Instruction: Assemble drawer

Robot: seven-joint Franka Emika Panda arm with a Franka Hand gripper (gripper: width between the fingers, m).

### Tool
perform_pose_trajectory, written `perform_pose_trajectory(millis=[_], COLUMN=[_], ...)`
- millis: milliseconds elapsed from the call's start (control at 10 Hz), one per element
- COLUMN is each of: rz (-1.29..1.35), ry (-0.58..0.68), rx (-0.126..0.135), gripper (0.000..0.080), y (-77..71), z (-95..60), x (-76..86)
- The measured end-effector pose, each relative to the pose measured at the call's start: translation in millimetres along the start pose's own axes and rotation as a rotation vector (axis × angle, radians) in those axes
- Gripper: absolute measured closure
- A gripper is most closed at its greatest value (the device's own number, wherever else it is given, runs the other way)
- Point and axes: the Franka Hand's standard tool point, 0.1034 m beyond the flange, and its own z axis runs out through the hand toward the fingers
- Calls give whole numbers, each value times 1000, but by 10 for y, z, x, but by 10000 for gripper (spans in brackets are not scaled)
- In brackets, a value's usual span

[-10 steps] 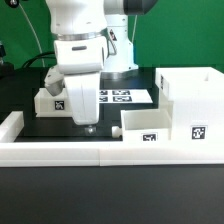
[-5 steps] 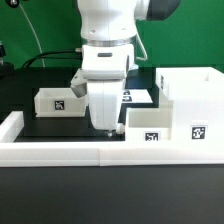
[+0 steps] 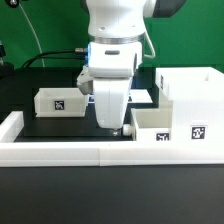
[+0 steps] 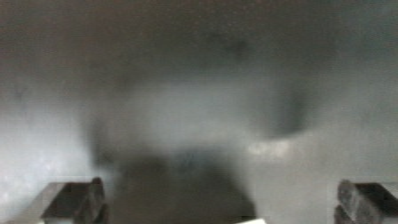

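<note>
A: One arm, pointing straight down; its gripper [image 3: 117,128] hangs low over the black table [image 3: 50,126], jaws spread wide.
B: Room?
A: Little. A tray [image 3: 152,124] sits just beside it, next to the casing [image 3: 190,95]. The rail [image 3: 60,151] is near, the other tray [image 3: 58,101] well apart.

In the exterior view my arm [image 3: 118,40] runs off the top edge of the frame. Its bulk covers nearly all of the marker board [image 3: 147,96] at centre, leaving only a strip toward the exterior view's right. My gripper [image 3: 114,127] stands just beside the small tray [image 3: 152,122], and I cannot tell whether I touch it. The low white rail [image 3: 60,152] is cut off at both side edges. The tags on the parts are too small to read. The wrist view is a grey blur. Only my two fingers [image 4: 71,201] show, dark and clipped at the picture's edge, and nothing between them can be made out.
</note>
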Motion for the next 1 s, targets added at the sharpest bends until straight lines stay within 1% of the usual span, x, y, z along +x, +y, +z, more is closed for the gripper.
perform_pose_trajectory(millis=[200, 300, 600, 700, 1000], rz=[0, -12, -9, -12, -28], ry=[0, -1, -1, -1, 3], rx=[1, 4, 4, 5, 10], gripper=[151, 151, 151, 151, 151], y=[-3, -14, -14, -22, -62], z=[3, 13, 15, 20, 37], x=[-8, -47, -49, -35, 81])
